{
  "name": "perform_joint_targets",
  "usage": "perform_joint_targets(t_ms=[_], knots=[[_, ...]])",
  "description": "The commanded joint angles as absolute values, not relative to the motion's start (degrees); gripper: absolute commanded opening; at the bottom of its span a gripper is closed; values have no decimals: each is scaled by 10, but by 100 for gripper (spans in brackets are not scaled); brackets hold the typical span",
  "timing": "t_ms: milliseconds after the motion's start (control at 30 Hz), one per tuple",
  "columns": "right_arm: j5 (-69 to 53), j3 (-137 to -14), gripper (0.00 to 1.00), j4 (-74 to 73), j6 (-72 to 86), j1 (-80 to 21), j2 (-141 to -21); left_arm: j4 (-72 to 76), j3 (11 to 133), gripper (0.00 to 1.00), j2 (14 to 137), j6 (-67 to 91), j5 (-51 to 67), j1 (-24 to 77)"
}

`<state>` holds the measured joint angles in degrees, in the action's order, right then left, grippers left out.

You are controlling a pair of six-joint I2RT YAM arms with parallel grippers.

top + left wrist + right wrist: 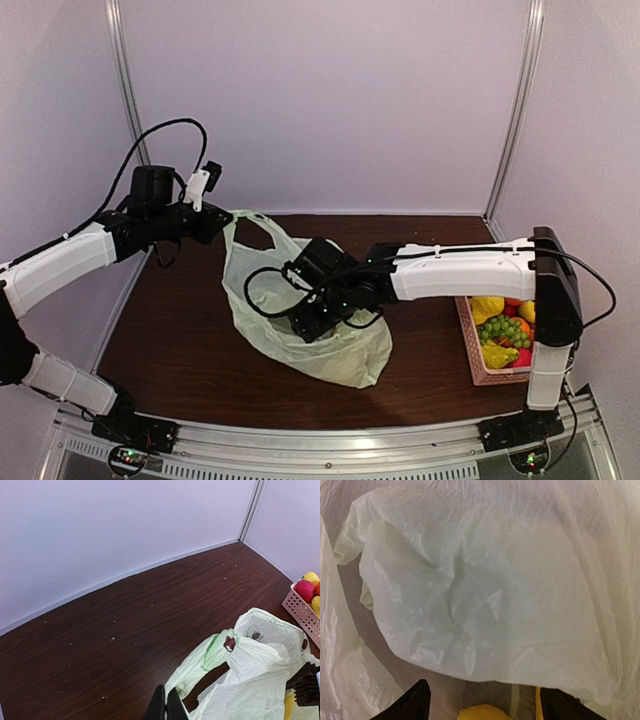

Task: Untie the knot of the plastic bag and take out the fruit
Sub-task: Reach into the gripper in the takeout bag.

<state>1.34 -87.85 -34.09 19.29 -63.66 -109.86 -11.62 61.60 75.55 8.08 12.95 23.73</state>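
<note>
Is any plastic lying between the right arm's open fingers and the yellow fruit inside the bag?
Nothing visible does: the yellow fruit shows bare between the fingers, and the bag lies crumpled beyond it.

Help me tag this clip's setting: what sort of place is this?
Probably a robotics lab booth, not a home: blank pale walls framed by metal posts, and two robot arms bolted to a rail at the edge of a wooden table.

The plastic bag (340, 358) is pale translucent green, the table (170, 340) dark brown woodgrain, the slatted basket (492, 378) pink, the grapes (503, 328) green.
</note>
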Motion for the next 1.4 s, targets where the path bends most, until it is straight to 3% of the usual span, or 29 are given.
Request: perform_joint_targets(t_ms=[0,300,533,733,1133,1367], knots=[[37,-951,77,-401,175,-640,-1155,-103,626,0,750,84,132,237],[64,-1002,81,-496,162,-638,-1213,-102,626,0,747,84,132,237],[5,-975,81,-511,176,-639,-1172,-103,626,0,746,84,131,237],[47,-913,82,-556,207,-639,-1124,-102,626,0,744,84,128,237],[-21,-777,85,-472,273,-646,-1035,-103,625,0,746,84,118,237],[-68,-755,87,-418,291,-670,-1061,-104,624,0,746,82,111,237]])
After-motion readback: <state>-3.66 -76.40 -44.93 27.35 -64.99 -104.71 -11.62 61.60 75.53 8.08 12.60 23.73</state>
